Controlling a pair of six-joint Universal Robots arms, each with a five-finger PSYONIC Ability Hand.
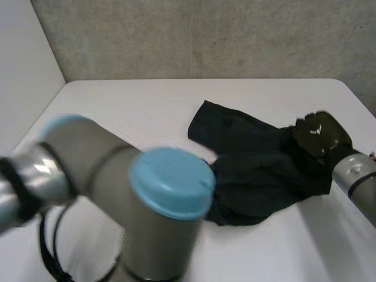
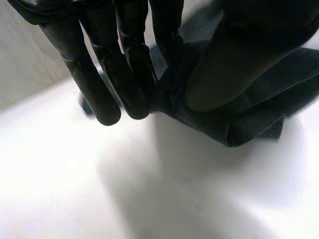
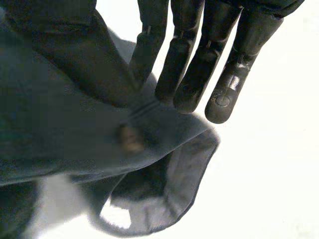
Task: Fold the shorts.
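Head view puts the left arm (image 1: 88, 167) closest, its grey elbow joint and light-blue cap (image 1: 171, 182) large in front and covering the near left part of the white surface (image 1: 129, 111). Just past that cap lie the dark shorts (image 1: 258, 170), crumpled and bunched, right of the middle of the surface, with one corner stretched toward the far side and the near edge hidden partly behind the joint. At the right end of the shorts sits the right hand (image 1: 320, 135), resting on the cloth, with the grey right arm (image 1: 355, 176) coming in from the right edge behind it. Beyond the far edge of the surface stands a grey concrete wall (image 1: 205, 35), and a white panel (image 1: 23, 59) closes the left side. Left wrist view shows the left hand (image 2: 129, 74) on a folded edge of the shorts, though I cannot tell which edge. Its fingers (image 2: 107, 99) reach down nearly straight and the thumb (image 2: 234, 64) presses against them, with dark blue-grey layers of cloth pinched between. The fold bulges out beside the thumb, and the bare surface spreads past the fingertips. Right wrist view shows the right hand's fingers slightly spread in front of a hemmed edge of the shorts, while its thumb (image 3: 84, 59) lies across the front of the cloth, with the fabric nipped between them. A small round button (image 3: 130, 139) sits on the cloth just beyond the thumb, and further out the edge curls open into a loop over the surface.
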